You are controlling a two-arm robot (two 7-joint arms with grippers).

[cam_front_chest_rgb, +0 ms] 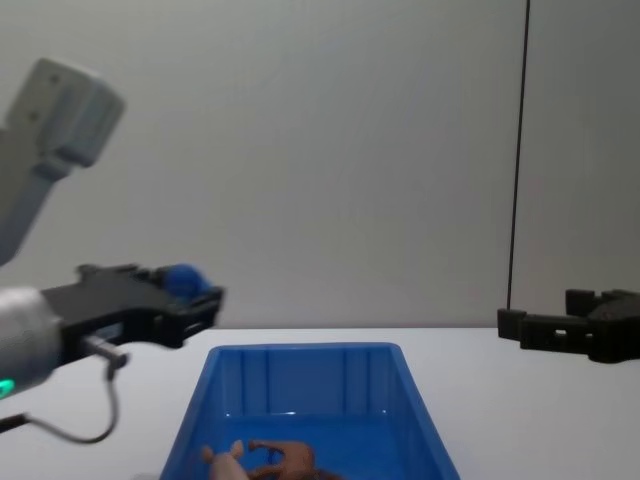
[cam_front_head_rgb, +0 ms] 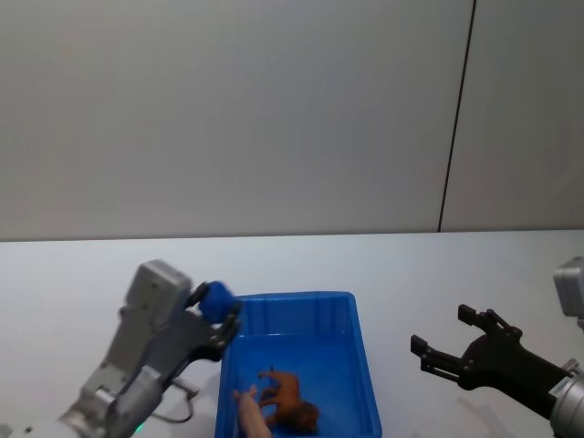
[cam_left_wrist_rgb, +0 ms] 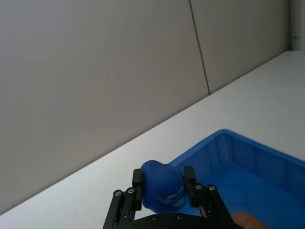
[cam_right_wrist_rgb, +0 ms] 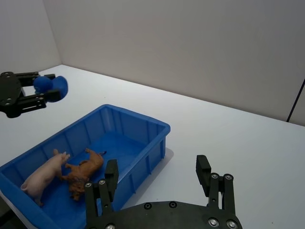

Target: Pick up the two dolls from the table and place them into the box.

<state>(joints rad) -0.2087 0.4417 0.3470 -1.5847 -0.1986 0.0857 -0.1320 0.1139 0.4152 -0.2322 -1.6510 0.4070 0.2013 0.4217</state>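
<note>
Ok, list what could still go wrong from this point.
The left gripper has a blue object between its fingers near the blue box's far left corner; released there, it might fall outside or onto the lion and pig lying inside. The open right gripper hovers beside the box and could nudge it.

This looks like a lab or robot test room, not a home. A bare white tabletop (cam_front_head_rgb: 383, 265) runs back to plain grey wall panels (cam_front_head_rgb: 228, 109) split by a dark vertical seam (cam_front_head_rgb: 456, 119) at about 1 o'clock. The sparse setup is one blue box (cam_front_head_rgb: 365, 365) on the tabletop, flanked by black grippers on machine arms.
</note>
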